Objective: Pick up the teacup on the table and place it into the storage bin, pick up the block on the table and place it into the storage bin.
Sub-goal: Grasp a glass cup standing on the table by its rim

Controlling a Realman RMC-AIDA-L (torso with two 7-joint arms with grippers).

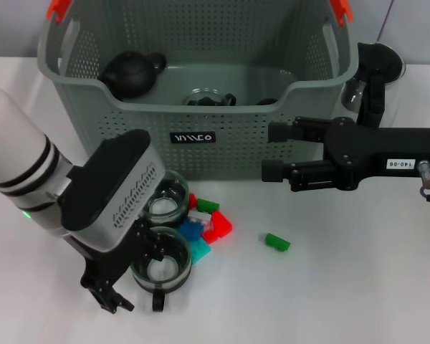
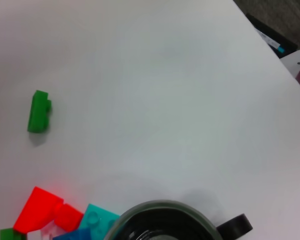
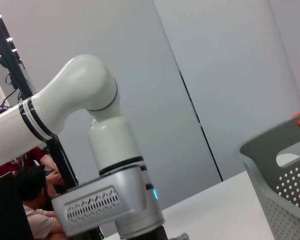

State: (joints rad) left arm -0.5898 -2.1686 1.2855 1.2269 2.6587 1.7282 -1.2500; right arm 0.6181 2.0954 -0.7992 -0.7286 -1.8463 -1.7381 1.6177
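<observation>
Down near the front left corner of the white table goes the left gripper, its black fingers low at the table's front edge, right beside a glass teacup with a dark rim and a black handle; those fingers are spread, though the big silver wrist hides much of them. A second glass teacup sits just behind the first, partly tucked under that wrist. Between the cups and the middle of the table lies a little heap of blocks, red, teal, blue and green, all touching, and one green block lies alone toward the middle, apart from the heap. The left wrist view shows the same lone green block on bare table, with the near cup's rim close under the camera. Over on the right, the right gripper hangs above the table just in front of the storage bin, its two black fingers pointing left, held apart with nothing between them. That bin stands along the back edge, grey-green and perforated, orange clips on its handles; inside it I can make out a dark round teapot at its left side and a glass piece near the middle.
</observation>
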